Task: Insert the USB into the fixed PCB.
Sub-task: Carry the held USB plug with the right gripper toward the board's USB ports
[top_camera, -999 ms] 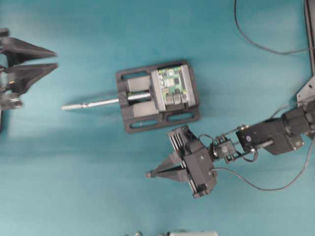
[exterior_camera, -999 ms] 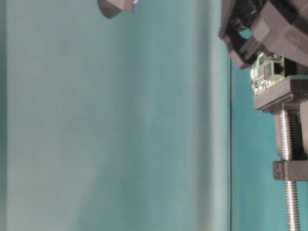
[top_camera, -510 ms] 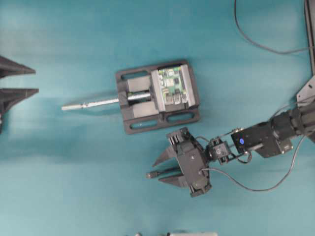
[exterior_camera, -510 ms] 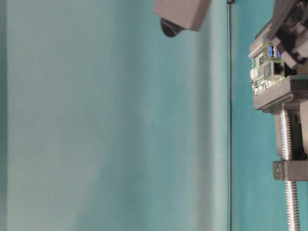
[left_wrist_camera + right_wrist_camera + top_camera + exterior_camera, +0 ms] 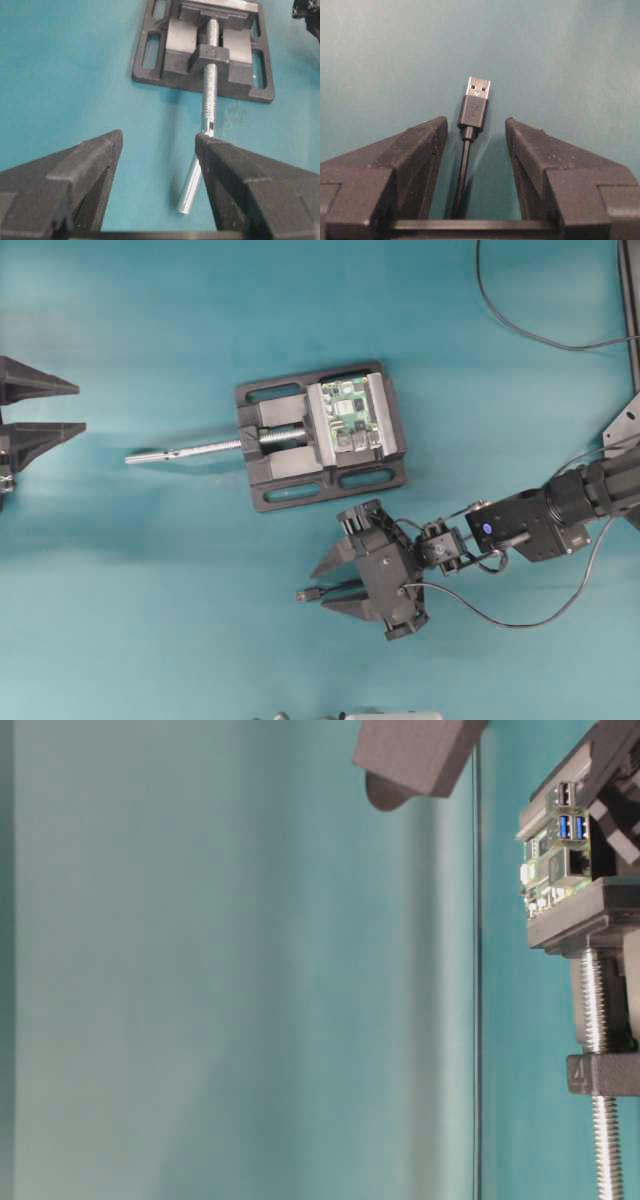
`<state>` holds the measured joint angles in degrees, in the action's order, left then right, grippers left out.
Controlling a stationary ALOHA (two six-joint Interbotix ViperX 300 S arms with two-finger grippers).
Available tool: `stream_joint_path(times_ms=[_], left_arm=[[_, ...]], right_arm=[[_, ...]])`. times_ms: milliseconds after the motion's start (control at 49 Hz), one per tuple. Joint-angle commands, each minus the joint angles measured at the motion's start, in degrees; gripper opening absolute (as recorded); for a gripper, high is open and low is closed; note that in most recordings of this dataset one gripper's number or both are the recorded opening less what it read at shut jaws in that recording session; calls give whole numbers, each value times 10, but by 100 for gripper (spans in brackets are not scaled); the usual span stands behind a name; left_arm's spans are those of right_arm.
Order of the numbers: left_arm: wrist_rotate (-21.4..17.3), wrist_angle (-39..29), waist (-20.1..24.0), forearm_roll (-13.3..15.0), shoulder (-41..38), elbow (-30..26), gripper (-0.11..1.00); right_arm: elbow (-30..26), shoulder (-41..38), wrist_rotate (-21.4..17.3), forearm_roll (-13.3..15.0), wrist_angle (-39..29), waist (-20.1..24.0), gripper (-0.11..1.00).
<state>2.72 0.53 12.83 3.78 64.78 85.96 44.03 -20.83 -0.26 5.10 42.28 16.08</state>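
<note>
Right now, closest to me in the right wrist view, the USB (image 5: pixel 473 107) lies flat on the teal table (image 5: pixel 570 50), its silver tip pointing away from the camera and its thin cable running back between the fingers. My right gripper (image 5: pixel 476 132) is spread wide on either side of the plug, and neither pad appears to touch it, so I read the plug as not grasped. In the overhead view that same gripper (image 5: pixel 325 587) sits just below the black vise (image 5: pixel 262 455), with the plug's tip poking out to the left of the fingertips.

Further out, the fixed PCB (image 5: pixel 352 413) is clamped in the vise, well apart from the plug. The table-level view shows the board's (image 5: pixel 552 850) blue ports unoccupied, so nothing has been inserted yet.

Farthest off, my left gripper (image 5: pixel 55 407) hangs at the left edge of the overhead view, fingers wide apart and holding nothing. Its wrist camera looks past them at the vise's silver screw rod (image 5: pixel 202 150).

By my judgement the task is barely begun. Closing on the plug, lifting it, lining it up with a port and pushing it home all remain.
</note>
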Motion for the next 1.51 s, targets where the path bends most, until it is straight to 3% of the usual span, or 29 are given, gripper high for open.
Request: stream_joint_path(times_ms=[0, 265, 469, 877, 999, 1101, 1244, 1489], left_arm=[[-7, 10, 0, -3, -8, -4, 75], [-4, 14, 0, -3, -8, -1, 75], [5, 15, 0, -3, -8, 3, 75], [7, 33, 0, -3, -7, 16, 75], [10, 62, 1, -2, -3, 33, 75], [10, 62, 1, -1, 3, 34, 75], [10, 61, 1, -1, 6, 34, 75], [10, 61, 1, -2, 6, 34, 75]], right_arm=[[-11, 4, 0, -3, 1, -1, 54], [-11, 3, 0, -3, -12, -1, 51], [-9, 4, 2, -2, -17, -1, 19], [-5, 4, 4, -2, -18, -1, 19], [-3, 11, 15, -13, -50, -1, 19], [-2, 36, 45, -64, -79, 5, 19], [11, 69, 128, -197, -75, 25, 19], [16, 87, 314, -542, 24, 115, 19]])
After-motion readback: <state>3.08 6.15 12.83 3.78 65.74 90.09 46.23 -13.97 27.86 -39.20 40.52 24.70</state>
